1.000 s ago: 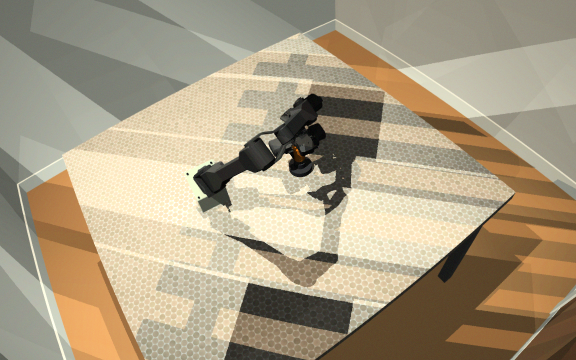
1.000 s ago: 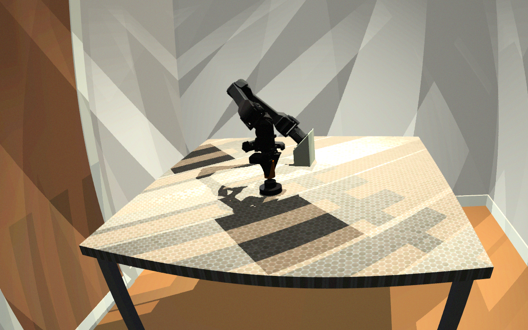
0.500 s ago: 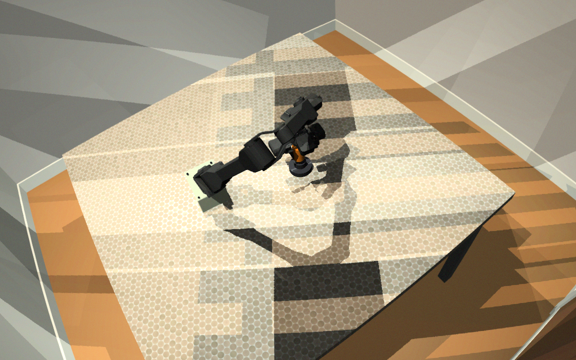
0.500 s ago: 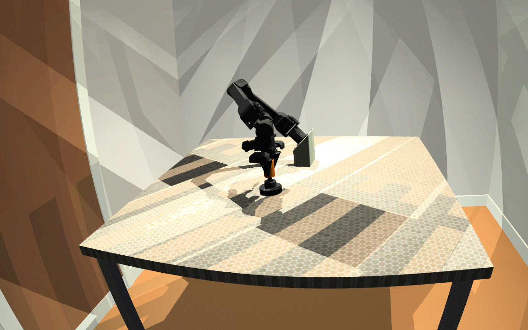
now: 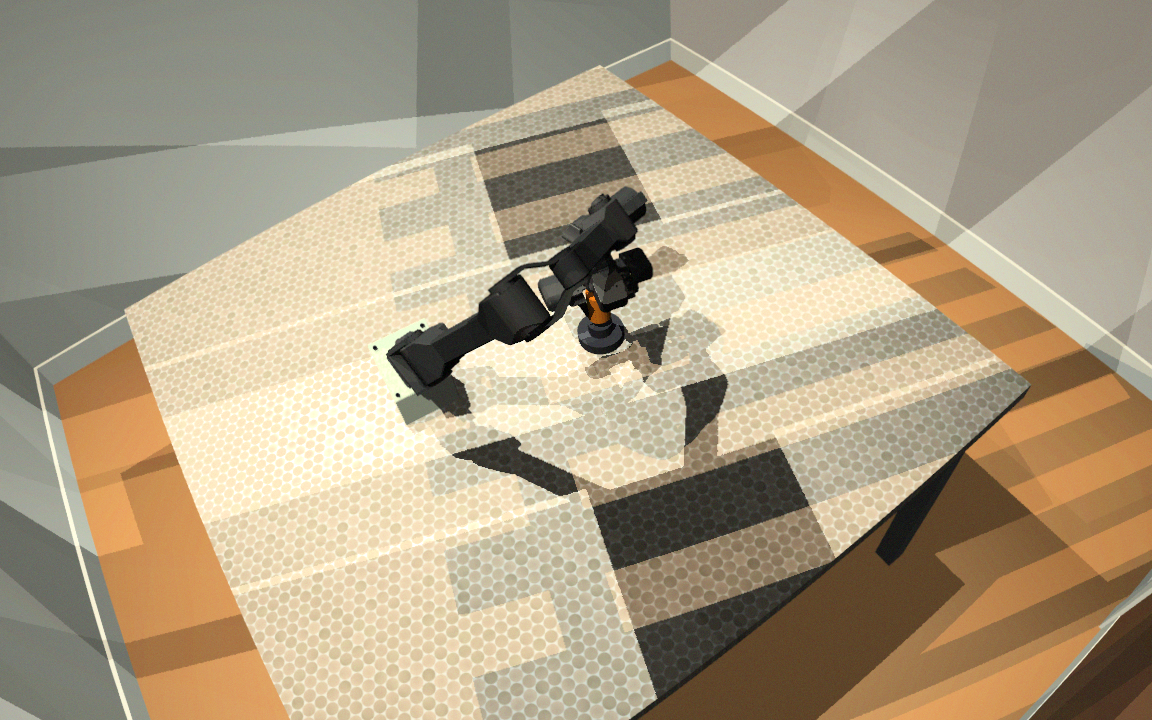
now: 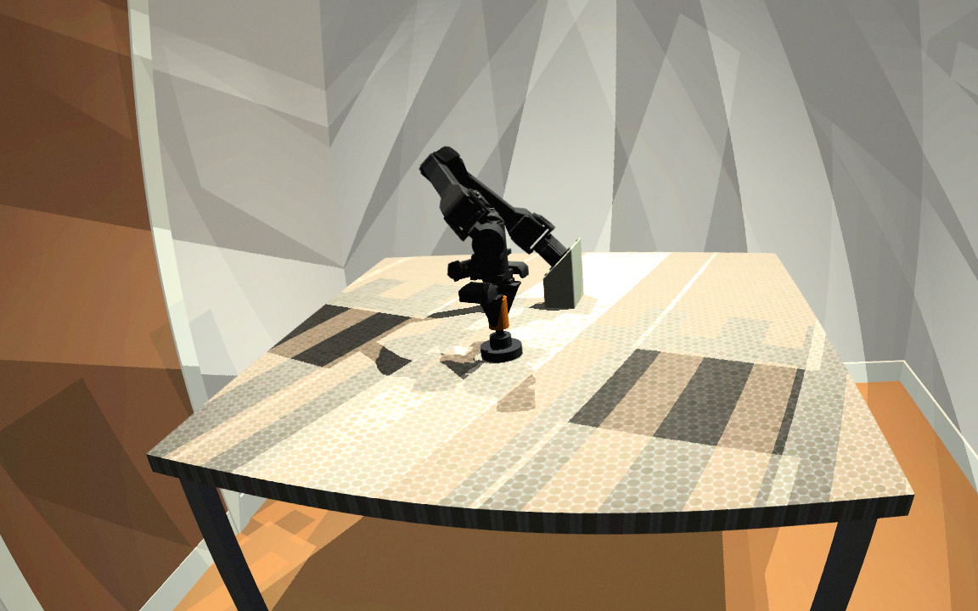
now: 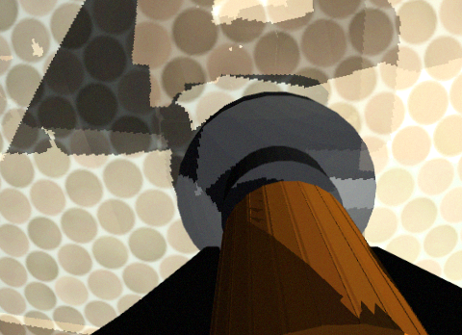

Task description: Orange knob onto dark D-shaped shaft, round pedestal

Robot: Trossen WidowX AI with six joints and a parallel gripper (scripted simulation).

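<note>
My gripper (image 5: 596, 302) (image 6: 500, 304) is shut on the orange knob (image 5: 597, 312) (image 6: 503, 312) (image 7: 308, 291), a long ribbed cylinder held upright. The knob stands right over the round dark pedestal (image 5: 600, 337) (image 6: 501, 349) (image 7: 199, 200) near the middle of the table. In the wrist view the knob's lower end covers the pedestal's centre, and a dark ring (image 7: 269, 161) shows just beyond it. The D-shaped shaft is hidden by the knob. In the exterior view the knob's lower end sits a little above the pedestal's disc.
The arm's base (image 5: 410, 358) (image 6: 562, 277) is bolted on a pale plate on the dotted table (image 5: 383, 501) (image 6: 629, 425). A pale skirting board (image 5: 920, 188) rims the orange floor around the table.
</note>
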